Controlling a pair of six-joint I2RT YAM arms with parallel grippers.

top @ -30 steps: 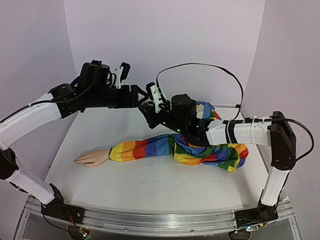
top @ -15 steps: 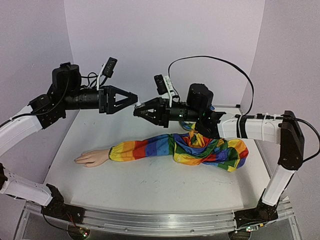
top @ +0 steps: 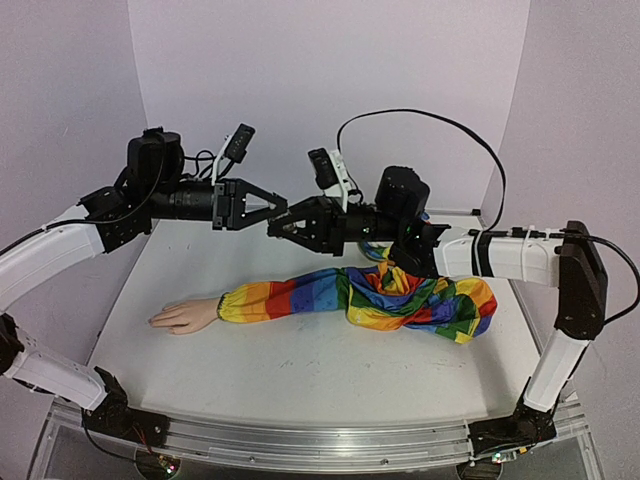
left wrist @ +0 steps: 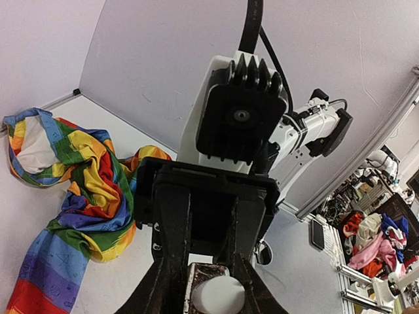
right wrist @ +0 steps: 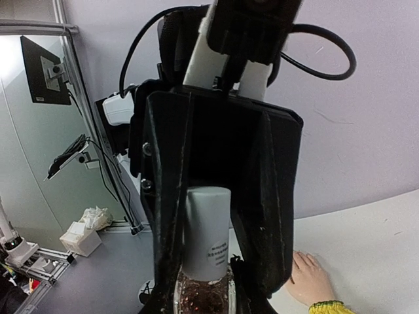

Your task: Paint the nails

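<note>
The mannequin hand [top: 185,316] lies palm down at the table's left, ending the rainbow-striped sleeve [top: 350,295]; the nails are too small to make out. Both grippers meet tip to tip in the air above the sleeve. My right gripper [top: 273,228] is shut on a small glass bottle [right wrist: 203,297] of dark glitter polish. My left gripper [top: 282,211] faces it, jaws open around the bottle's pale grey cap [right wrist: 208,229]. The left wrist view shows that cap [left wrist: 219,296] end-on between my left gripper's [left wrist: 213,278] fingers. The hand [right wrist: 313,278] shows below in the right wrist view.
The sleeve's far end bunches into a heap [top: 440,300] at the right, under the right arm. The right arm's black cable [top: 420,115] loops high. Purple walls [top: 330,80] close the back and sides. Past the table's right edge is a cluttered room [left wrist: 386,229].
The right gripper levelled out with the bottle. The left arm swung in towards it and its jaws are still open around the cap.
</note>
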